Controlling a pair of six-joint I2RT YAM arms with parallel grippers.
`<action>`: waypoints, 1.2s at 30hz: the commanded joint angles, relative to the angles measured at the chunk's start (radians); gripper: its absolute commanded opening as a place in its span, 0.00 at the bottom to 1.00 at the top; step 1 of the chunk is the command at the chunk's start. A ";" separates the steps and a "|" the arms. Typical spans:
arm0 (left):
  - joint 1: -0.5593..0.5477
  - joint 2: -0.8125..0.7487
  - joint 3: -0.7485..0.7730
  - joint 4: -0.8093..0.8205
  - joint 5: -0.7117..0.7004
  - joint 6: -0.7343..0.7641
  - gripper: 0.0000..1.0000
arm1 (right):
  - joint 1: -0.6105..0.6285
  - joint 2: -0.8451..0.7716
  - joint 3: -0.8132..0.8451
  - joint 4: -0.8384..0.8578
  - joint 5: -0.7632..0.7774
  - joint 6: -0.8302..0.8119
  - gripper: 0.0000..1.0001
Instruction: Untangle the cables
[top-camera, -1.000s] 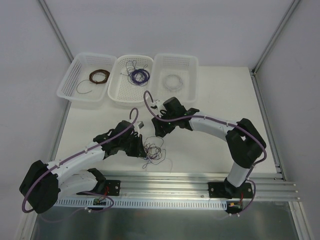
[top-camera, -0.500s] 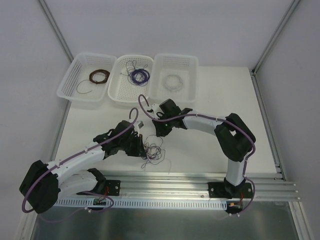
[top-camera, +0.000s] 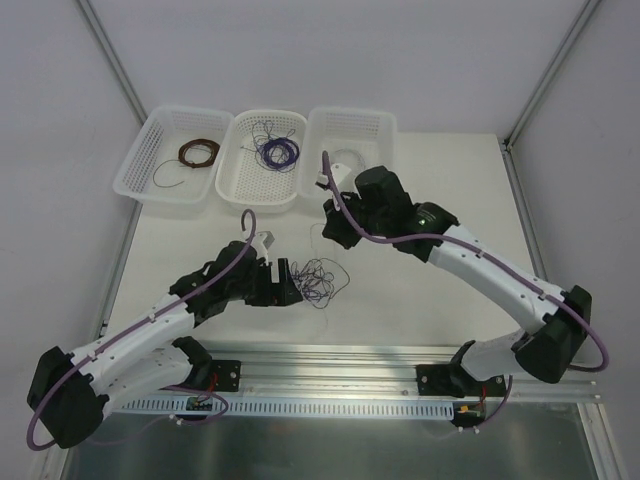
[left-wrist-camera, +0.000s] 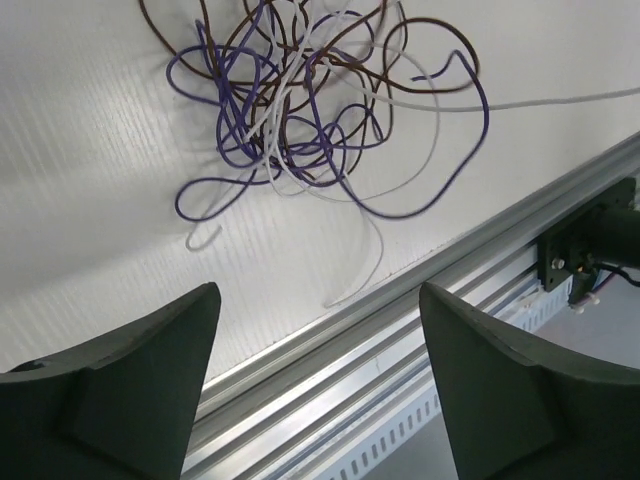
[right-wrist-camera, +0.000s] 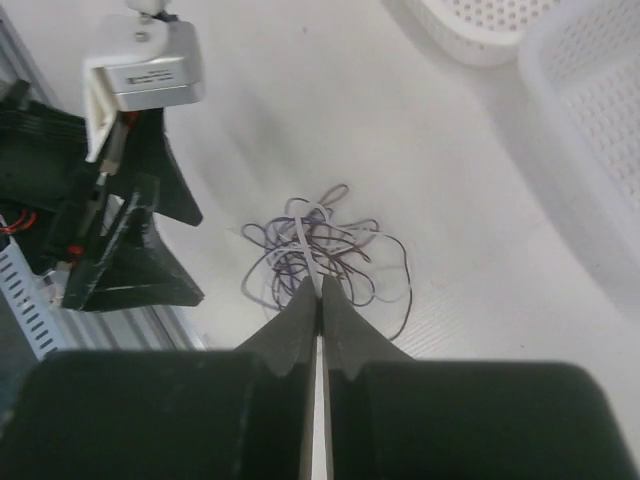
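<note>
Right wrist view catches what the top view barely resolves: right tool (right-wrist-camera: 319, 287) is pressed together, pinching a pale strand that rises from the cables (right-wrist-camera: 322, 252). The tangle is loose purple, brown and white loops on the surface (top-camera: 400, 300), just ahead of the left tool (left-wrist-camera: 318, 298), which is spread wide. The left wrist view cuts off the tangle's far edge.

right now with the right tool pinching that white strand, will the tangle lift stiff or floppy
Probably floppy: the cables lie in thin, loose, irregular loops. Likely very light, so the whole clump may rise with the white strand pinched in the right tool rather than separate. Strands cross many times, so snagging seems likely.
</note>
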 joint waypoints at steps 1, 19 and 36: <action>-0.010 -0.060 0.058 0.019 -0.037 -0.024 0.83 | 0.052 -0.087 0.064 -0.088 0.065 0.011 0.01; -0.022 0.065 0.124 0.209 -0.163 -0.094 0.80 | 0.078 -0.338 0.312 0.019 0.103 0.071 0.01; -0.062 0.232 0.146 0.205 -0.255 -0.108 0.81 | 0.013 -0.390 0.216 -0.017 0.413 -0.001 0.01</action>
